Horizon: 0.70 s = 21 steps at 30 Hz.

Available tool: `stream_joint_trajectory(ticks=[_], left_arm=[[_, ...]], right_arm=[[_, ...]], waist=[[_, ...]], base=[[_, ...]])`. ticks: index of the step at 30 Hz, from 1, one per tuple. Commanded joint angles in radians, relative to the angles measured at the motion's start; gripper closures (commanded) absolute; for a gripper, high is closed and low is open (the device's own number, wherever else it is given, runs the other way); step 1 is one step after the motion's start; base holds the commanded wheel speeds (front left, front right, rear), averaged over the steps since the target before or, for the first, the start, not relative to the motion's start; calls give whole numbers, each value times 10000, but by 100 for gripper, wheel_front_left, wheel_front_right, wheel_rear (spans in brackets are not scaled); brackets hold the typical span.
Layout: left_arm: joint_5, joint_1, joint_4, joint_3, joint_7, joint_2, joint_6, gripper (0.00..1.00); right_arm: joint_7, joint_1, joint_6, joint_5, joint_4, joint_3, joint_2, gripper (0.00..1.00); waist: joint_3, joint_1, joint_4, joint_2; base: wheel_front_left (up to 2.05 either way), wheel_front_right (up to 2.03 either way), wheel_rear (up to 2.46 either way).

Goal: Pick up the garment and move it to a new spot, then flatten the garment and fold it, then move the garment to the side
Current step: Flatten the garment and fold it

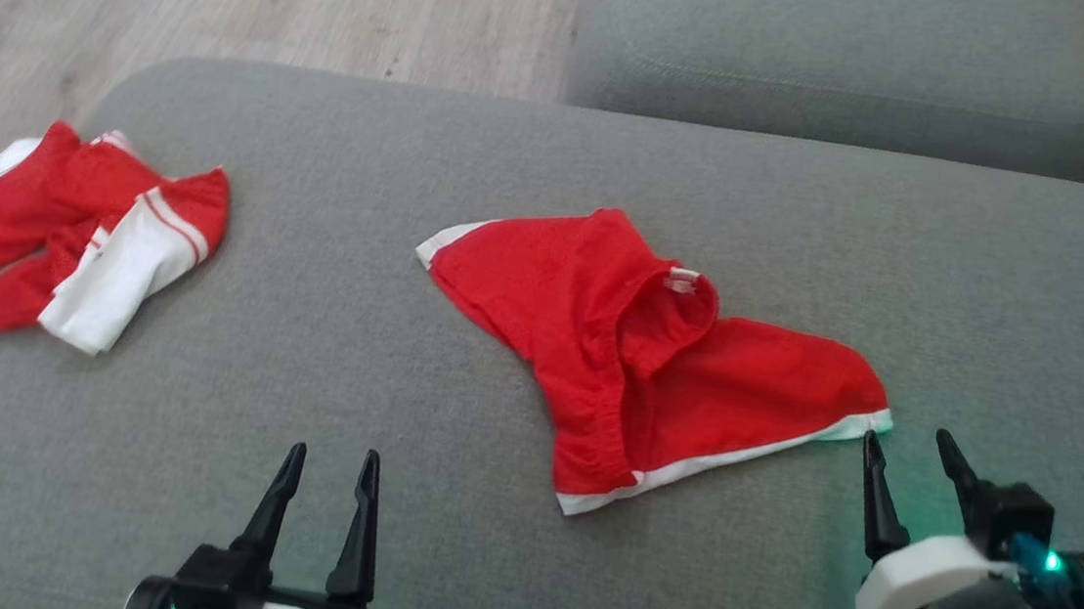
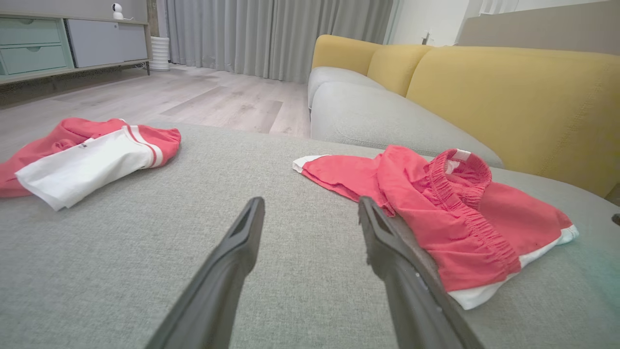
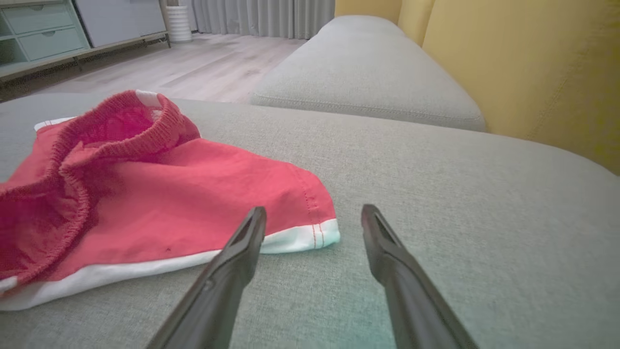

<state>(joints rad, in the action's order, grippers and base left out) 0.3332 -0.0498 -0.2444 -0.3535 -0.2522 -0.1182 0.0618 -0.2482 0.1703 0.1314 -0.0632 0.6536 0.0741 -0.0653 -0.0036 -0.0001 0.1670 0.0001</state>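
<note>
Plainly, the task is still in its early part. The shorts (image 1: 655,363) lie loose near the middle of the grey cushion (image 1: 348,395), with neither hand gripping them. They are not flat. The elastic waistband (image 1: 676,287) stands up in a rumpled loop, one leg runs toward 10 o'clock and the other toward 4 o'clock, and a white hem edges the 6 o'clock side.

The right hand (image 1: 908,437) sits at 4 o'clock from the shorts with its fingers spread and nothing between them. One fingertip is just beside the hem corner (image 1: 875,422), and I cannot tell whether it touches. The left hand (image 1: 334,453), at 7 o'clock, is likewise spread and empty, near the cloth but apart from it. A second garment (image 1: 87,235), red and white, lies bunched at the cushion's 9 o'clock edge, well apart.

My reading is that the shorts may already be at their new spot, though the pictures cannot confirm it. Flattening looks like the step in hand, with the bunched waistband the main thing to smooth. Folding and the final shift to the side are still to do.
</note>
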Motion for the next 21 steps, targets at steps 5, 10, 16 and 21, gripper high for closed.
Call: stream_joint_trajectory(ticks=[5,10,16,21], left_arm=[[-104,140,338,208,-88,-99,-36,0],[-229,265,214,-117,-11,-86,-177,0],[-601,870,-133,-856,289,-18,-579,0],[-1395,1945,-975,-2383,875,150,-1432,0]], right_arm=[[-135,-575,-7,249,-1408,-373,139,0],[-112,-1114,-7,1043,-2149,-1025,147,0],[129,-1275,-7,1108,-2832,-1347,149,0],[358,-1257,-7,1047,-3289,-1437,149,0]], waist=[[-303,1,-373,-1],[-464,1,-745,-1],[-509,1,-1104,-1],[-439,1,-1437,-1]], base=[[0,0,0],[0,0,0],[0,0,0],[0,0,0]])
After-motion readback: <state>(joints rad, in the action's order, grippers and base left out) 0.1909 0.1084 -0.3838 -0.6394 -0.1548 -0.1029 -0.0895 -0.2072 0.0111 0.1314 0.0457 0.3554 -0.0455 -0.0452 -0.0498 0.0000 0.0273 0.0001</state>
